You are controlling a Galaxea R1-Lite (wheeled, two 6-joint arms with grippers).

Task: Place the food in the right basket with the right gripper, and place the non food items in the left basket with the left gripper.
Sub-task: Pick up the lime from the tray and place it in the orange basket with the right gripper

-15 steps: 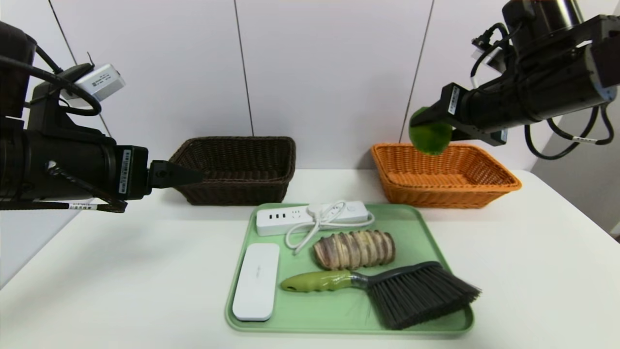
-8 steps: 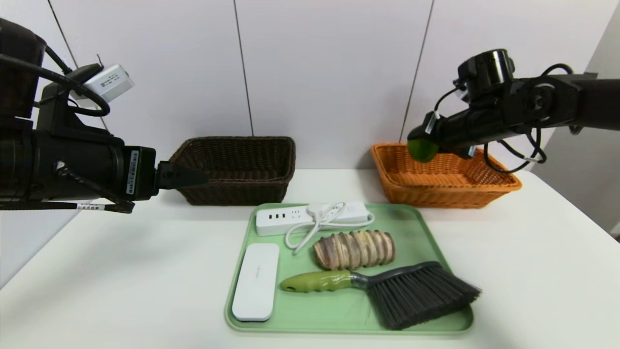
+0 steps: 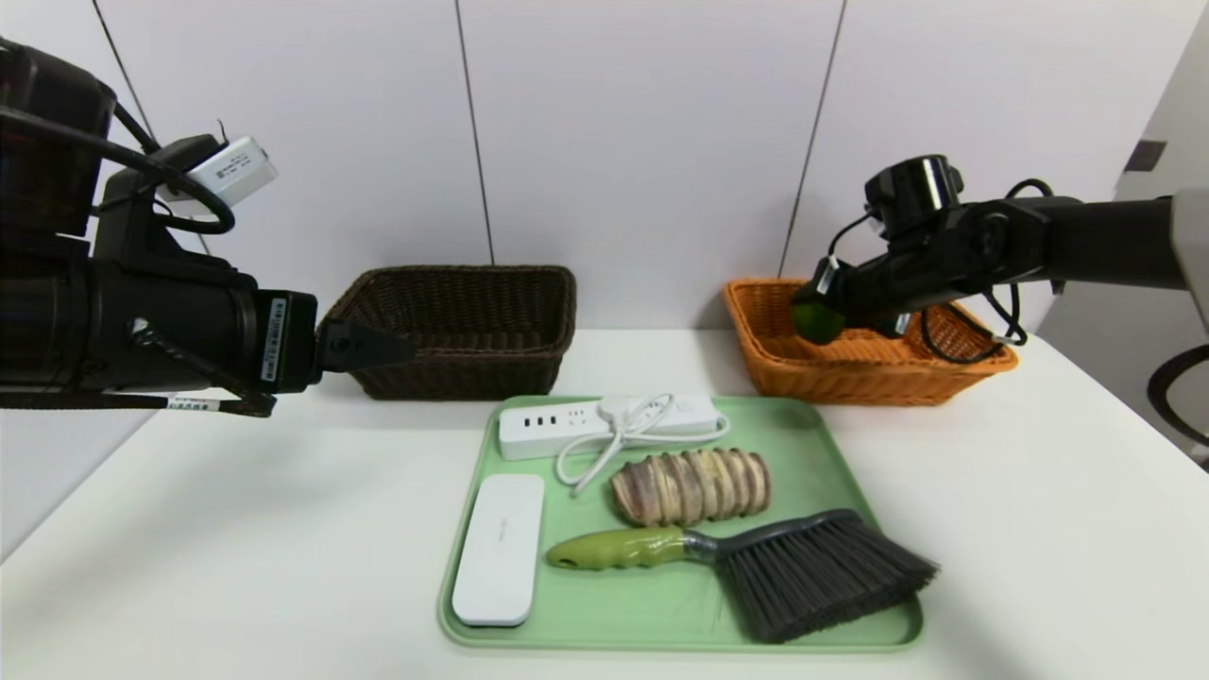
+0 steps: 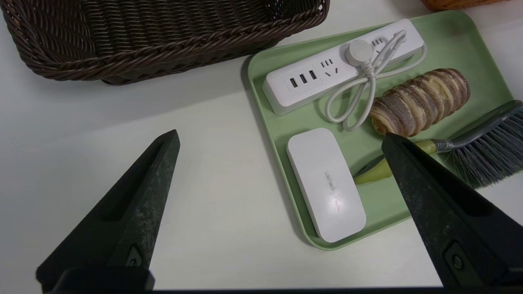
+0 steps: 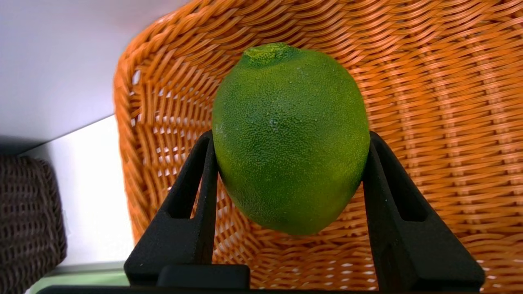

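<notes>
Lime point(image 5: 290, 139) in right gripper point(image 5: 288, 141) over orange basket point(image 5: 429, 102)

Pebbled, faintly glossy skin on the round green lime point(image 5: 290, 139). Woven wicker, slightly shiny, on the orange rectangular basket point(image 5: 441, 102) and the dark brown rectangular basket point(image 4: 163, 36). Matt, scuffed black plastic on the pointed left gripper fingers point(image 4: 135, 212). Smooth plastic: pale green tray point(image 3: 831, 472), white power strip point(image 3: 567, 425), flat white oblong case point(image 3: 499, 550). Ridged tan-brown bread-like roll point(image 3: 689, 486).

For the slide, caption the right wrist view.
Right gripper clamps a green lime between its fingers, held inside the orange wicker basket.
</notes>
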